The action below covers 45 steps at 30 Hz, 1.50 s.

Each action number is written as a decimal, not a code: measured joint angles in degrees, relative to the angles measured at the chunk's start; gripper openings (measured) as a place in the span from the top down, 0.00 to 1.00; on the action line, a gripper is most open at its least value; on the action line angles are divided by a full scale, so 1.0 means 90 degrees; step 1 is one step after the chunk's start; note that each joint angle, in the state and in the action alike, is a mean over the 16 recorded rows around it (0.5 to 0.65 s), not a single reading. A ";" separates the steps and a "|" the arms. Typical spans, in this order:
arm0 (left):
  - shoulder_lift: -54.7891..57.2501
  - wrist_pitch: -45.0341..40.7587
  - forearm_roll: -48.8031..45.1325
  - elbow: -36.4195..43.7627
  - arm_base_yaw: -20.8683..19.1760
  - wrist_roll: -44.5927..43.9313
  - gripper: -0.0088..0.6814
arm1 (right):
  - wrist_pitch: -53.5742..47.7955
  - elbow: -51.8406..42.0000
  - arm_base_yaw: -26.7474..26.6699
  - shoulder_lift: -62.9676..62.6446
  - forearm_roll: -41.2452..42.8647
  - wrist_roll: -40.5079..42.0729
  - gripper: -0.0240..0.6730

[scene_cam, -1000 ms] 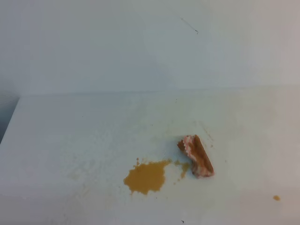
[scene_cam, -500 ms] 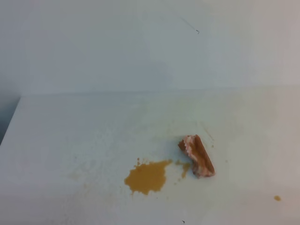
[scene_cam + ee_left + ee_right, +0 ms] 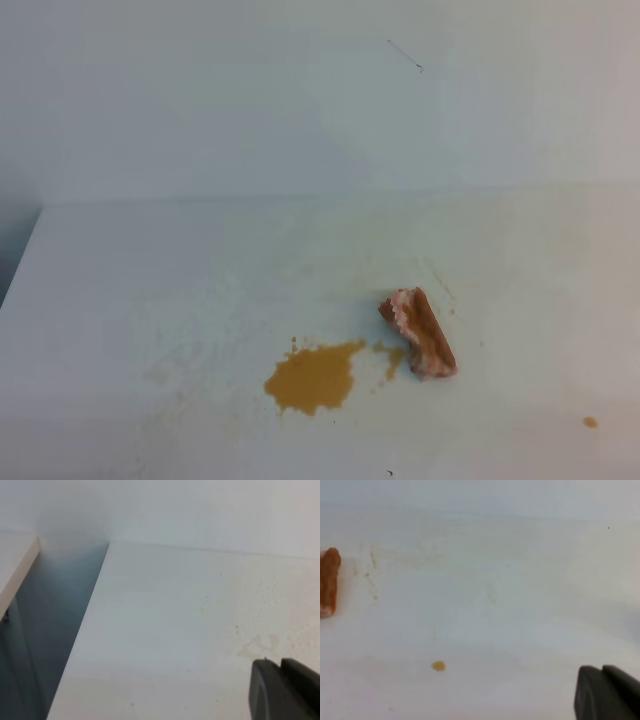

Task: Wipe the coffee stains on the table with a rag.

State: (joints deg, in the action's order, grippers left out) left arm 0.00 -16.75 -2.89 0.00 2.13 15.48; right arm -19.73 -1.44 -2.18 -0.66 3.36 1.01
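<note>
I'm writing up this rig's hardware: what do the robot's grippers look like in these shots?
Little shows. Each wrist view catches only a corner of its gripper: the left gripper and right gripper appear as matte black, rounded finger tips, two side by side with a thin seam between. No cables, markings or arm links are visible; the high view shows neither arm.

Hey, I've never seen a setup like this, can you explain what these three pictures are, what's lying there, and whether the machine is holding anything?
This is a two-armed robot. One camera looks down from above; the other two ride on its wrists.

On the white table lies a pinkish-brown rag, just right of an orange-brown coffee stain. A tiny dot of coffee sits further right.

The dark shapes in the wrist views are the left fingers and right fingers. Both appear closed, and nothing is held.
</note>
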 joint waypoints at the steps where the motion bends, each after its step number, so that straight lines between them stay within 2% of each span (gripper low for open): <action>1: 0.0000 0.0000 0.0000 0.0000 0.0000 0.0000 0.99 | 0.0052 -0.0002 0.0000 0.0000 -0.0014 0.0000 0.97; 8: -0.0013 0.0006 0.0000 0.0012 -0.0001 0.0000 0.99 | 0.0803 -0.0020 0.0000 0.0000 -0.0118 -0.0004 0.97; 19: -0.0052 0.0023 0.0021 0.0049 -0.0003 0.0000 0.99 | 0.3594 0.0002 0.0000 0.0000 -0.0362 -0.0176 0.97; 25: -0.0026 0.0011 0.0041 0.0025 -0.0001 0.0000 0.99 | 0.4434 0.0378 0.0000 0.0020 -0.0478 -0.0226 0.97; 29: 0.0000 0.0000 0.0054 0.0000 0.0000 0.0000 0.99 | 0.4254 0.0921 0.0000 0.0206 -0.0503 -0.0171 0.97; 33: 0.0000 0.0000 0.0057 0.0000 0.0000 0.0000 0.99 | 0.3544 0.1674 0.0000 0.0657 -0.0565 -0.0137 0.97; 45: -0.0077 0.0034 0.0061 0.0074 -0.0004 -0.0001 0.99 | 0.1309 0.3652 0.0000 0.3126 -0.1346 -0.0220 0.97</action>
State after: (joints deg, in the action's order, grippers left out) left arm -0.70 -16.44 -2.33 0.66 2.09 15.47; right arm -7.95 31.43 -2.18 27.47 -8.76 -0.97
